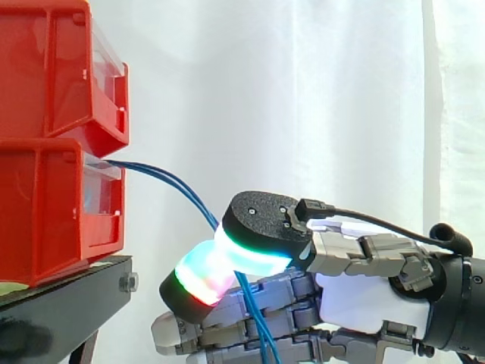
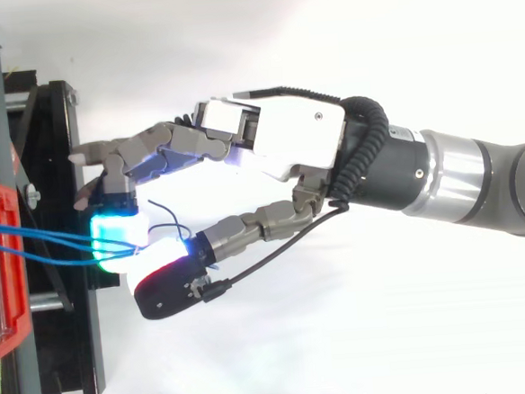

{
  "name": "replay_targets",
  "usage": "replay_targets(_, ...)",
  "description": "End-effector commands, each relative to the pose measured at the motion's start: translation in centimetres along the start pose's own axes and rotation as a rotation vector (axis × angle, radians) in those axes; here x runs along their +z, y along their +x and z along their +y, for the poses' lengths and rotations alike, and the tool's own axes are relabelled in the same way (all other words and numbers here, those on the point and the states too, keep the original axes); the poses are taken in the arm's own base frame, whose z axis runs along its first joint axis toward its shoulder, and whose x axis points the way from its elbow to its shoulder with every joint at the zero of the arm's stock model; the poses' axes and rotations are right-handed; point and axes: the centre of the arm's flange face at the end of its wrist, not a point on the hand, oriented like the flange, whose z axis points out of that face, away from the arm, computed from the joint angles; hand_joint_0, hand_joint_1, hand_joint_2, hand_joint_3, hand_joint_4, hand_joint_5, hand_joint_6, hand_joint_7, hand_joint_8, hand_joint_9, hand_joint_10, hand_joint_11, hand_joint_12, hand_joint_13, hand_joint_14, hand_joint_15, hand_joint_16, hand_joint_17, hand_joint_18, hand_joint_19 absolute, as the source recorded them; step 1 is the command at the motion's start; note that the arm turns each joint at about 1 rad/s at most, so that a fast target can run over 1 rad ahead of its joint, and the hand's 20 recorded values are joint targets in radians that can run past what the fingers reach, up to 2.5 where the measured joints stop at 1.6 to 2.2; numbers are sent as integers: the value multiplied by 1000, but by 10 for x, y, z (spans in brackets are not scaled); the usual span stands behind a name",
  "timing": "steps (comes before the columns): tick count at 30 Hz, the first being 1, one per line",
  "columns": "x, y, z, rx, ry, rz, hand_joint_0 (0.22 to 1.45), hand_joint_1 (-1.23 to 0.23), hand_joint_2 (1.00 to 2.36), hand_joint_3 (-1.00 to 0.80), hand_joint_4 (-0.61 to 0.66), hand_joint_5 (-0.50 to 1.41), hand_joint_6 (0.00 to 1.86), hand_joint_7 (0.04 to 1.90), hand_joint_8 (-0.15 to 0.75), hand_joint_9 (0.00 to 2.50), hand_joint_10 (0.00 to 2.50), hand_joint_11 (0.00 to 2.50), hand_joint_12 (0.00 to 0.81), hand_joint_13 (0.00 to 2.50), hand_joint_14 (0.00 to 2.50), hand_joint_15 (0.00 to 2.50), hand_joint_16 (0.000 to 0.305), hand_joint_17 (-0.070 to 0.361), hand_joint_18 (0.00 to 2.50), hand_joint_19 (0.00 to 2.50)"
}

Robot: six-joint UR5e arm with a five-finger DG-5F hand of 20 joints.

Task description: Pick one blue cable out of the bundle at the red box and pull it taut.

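At left of the side view, stacked red bins sit on the black stand. Hand reaches in from the right, thumb and finger curled so the glowing pads pinch the blue cables. Two strands leave the lower bin's front, slope down in a slight bow into the pinch, then hang below the fingers.

The white-shelled hand has grey jointed fingers and glowing pads.

Hand pinches blue cables running from red box
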Motion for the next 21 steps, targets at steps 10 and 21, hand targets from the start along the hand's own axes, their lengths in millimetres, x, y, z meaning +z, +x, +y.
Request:
replay_targets(10, -4, -5, 25, 25, 64, 36, 667, -886, 1000, -491, 203, -188, 864, 1026, 344, 542, 10, 344, 384, 274, 3, 90, 59, 134, 328, 186)
replay_targets(21, -11, -11, 46, 1, 132, 50, 535, -779, 1000, -500, 201, -178, 855, 1030, 358, 563, 10, 353, 396, 276, 4, 107, 61, 138, 325, 218)
